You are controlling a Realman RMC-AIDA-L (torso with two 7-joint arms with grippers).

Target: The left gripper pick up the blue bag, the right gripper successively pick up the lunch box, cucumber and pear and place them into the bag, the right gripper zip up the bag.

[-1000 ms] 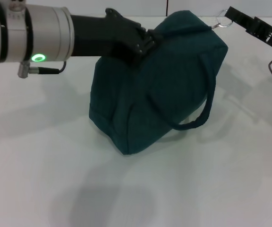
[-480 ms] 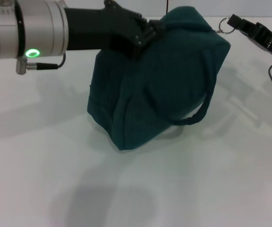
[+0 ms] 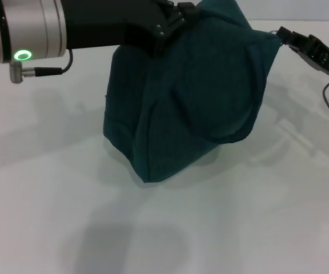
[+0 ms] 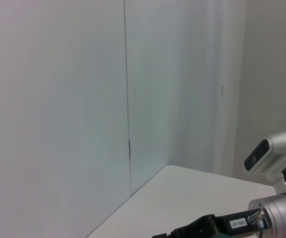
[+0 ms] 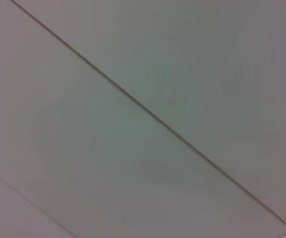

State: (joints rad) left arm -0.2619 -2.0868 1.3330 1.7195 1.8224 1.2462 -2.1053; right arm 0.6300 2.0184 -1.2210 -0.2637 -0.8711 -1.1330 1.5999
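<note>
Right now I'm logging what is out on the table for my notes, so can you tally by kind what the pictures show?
Bags: 1, the blue bag, held at its top by the left tool.
Robot tools: 2, the left tool and the right tool at the bag's far corner.
Loose food or boxes: 0 in view.
Total: 3.

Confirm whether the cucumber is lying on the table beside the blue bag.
No, only the blue bag shows on the table; no cucumber lies beside it.

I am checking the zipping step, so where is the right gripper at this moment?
In the head view, the right gripper is at the upper right, its tip touching the top right corner of the blue bag, opposite the left gripper.
</note>
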